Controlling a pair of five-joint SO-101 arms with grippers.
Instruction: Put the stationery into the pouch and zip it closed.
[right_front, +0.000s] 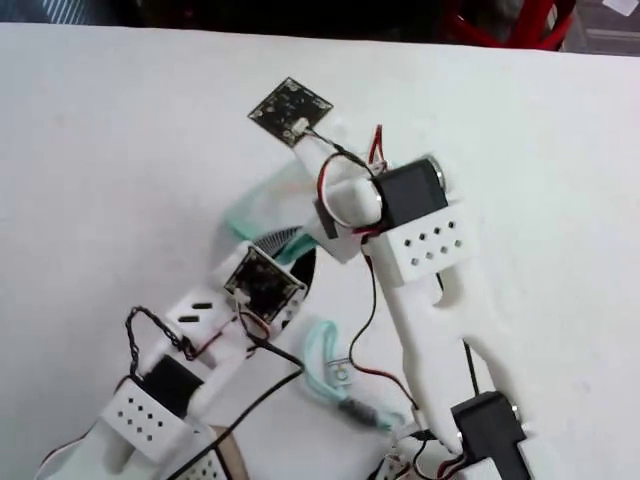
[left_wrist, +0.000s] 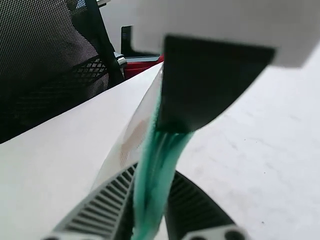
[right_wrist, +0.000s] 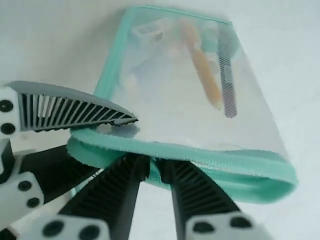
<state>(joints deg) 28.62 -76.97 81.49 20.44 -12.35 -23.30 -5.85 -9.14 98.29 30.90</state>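
1. Right gripper (right_wrist: 156, 167): fingers closed on the zipper edge (right_wrist: 225, 170) of the pouch (right_wrist: 170, 100). The pull tab is hidden, so you may be pinching fabric only and the zip won't run.
2. Left gripper (left_wrist: 152, 176): fingers clamped on the same teal edge, just beside. If that hold is weak, the pouch drags along.
3. The pouch sits mid-desk (right_front: 120, 130) with the pencil (right_wrist: 200, 65) inside. Tilting the open mouth could spill it.
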